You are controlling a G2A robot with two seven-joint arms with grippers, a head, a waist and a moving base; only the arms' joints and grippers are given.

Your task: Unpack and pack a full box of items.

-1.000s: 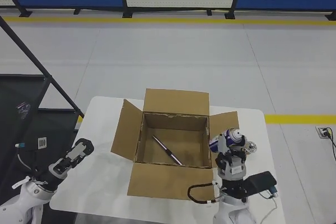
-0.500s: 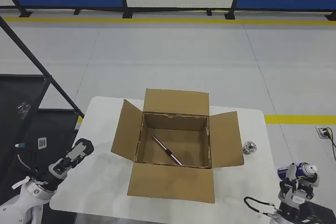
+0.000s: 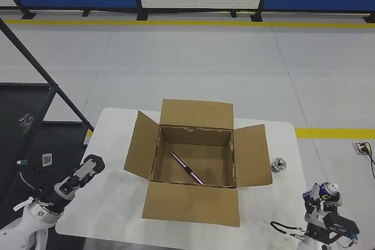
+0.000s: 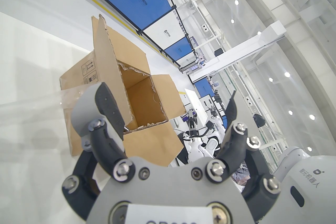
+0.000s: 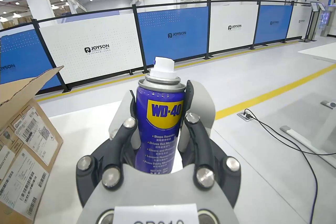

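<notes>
An open cardboard box (image 3: 194, 162) stands in the middle of the white table (image 3: 112, 200), its flaps folded outward. A dark pen-like stick (image 3: 186, 167) lies slanted on the box floor. My right gripper (image 5: 158, 101) is shut on a blue spray can (image 5: 158, 114) with a white nozzle. In the top view the spray can (image 3: 322, 192) is off the table's near right corner. My left gripper (image 4: 168, 101) is open and holds nothing. It sits at the table's near left edge (image 3: 87, 169), pointing toward the box (image 4: 131, 93).
A small round silver object (image 3: 278, 165) lies on the table right of the box's right flap. A black frame and dark panel (image 3: 25, 125) stand left of the table. A cable and floor socket (image 3: 362, 149) lie on the floor to the right.
My right gripper has carried the spray can from beside the box's right flap out past the table's near right corner. The left arm has kept still.
</notes>
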